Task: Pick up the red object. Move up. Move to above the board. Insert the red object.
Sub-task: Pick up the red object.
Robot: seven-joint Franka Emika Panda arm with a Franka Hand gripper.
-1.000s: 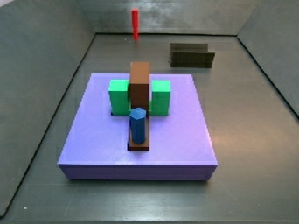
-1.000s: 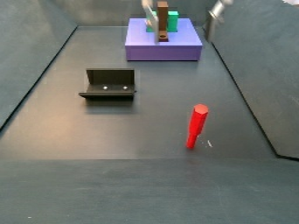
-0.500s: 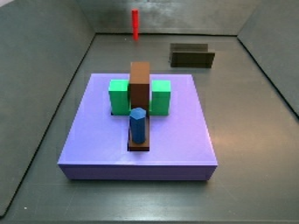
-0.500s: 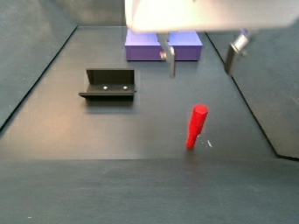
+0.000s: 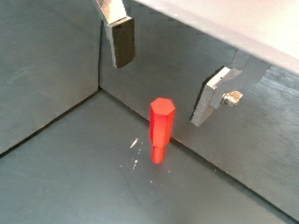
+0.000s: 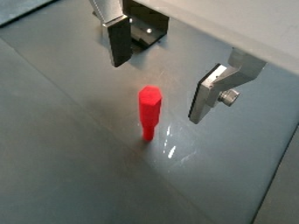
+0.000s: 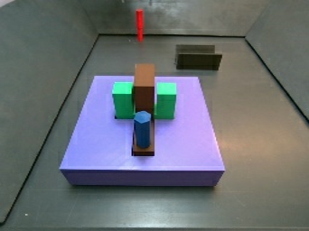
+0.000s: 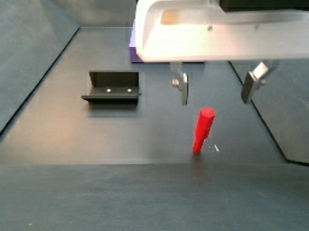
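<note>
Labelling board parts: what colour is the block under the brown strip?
Purple: the board itself, clearest in a side view. The tool is away, above the red object.

Dark grey floor (image 7: 259,135), board (image 7: 182,149), fixture (image 8: 112,87), upright red object (image 8: 204,132) (gripper (image 8: 218,83) above)

We see a dull grey floor (image 7: 259,171) enclosed by grey walls (image 7: 193,16), perhaps metal, faintly reflecting light.
</note>
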